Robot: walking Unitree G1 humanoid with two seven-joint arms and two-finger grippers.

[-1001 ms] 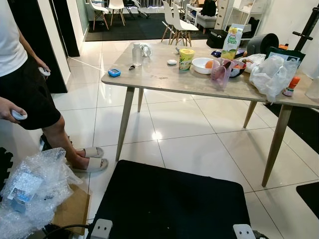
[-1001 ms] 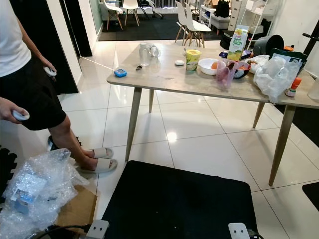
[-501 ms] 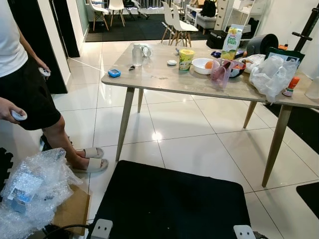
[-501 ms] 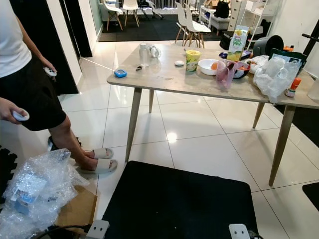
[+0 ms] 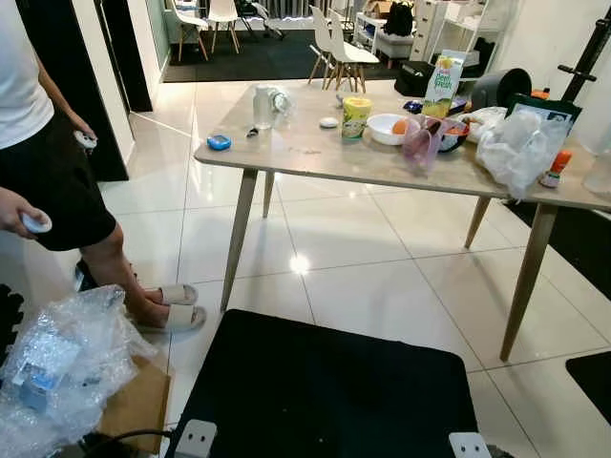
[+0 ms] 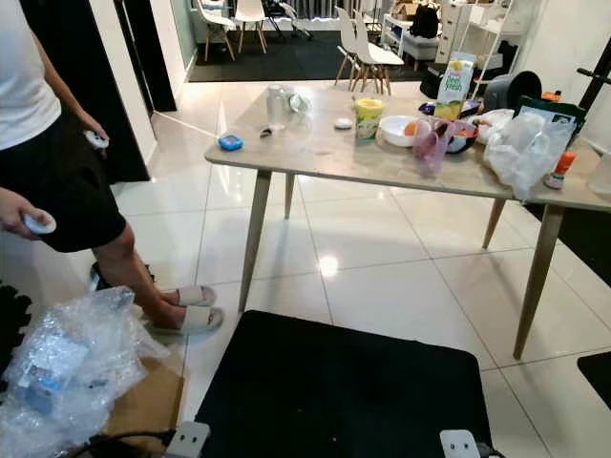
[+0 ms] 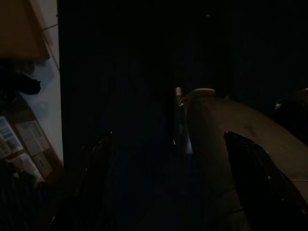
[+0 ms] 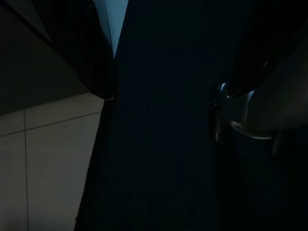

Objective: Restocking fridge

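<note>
Juice carton point(image 5: 440, 84) — on far table point(image 5: 315, 153)

Person point(image 5: 43, 162) in white top, black shorts, pale slides stands at left on glossy white tile floor point(image 5: 363, 258), small white controller point(image 5: 34, 223) in near hand. Crumpled bubble wrap point(image 5: 62, 367) lies on cardboard point(image 5: 134, 405) by feet. Black mat point(image 5: 325, 391) covers foreground. White chairs point(image 5: 339, 48) stand on dark rug beyond table.

The juice carton point(image 5: 440, 86) at the table's point(image 5: 315, 148) far edge bears a word that looks like "fresh"; no other text is legible.
</note>
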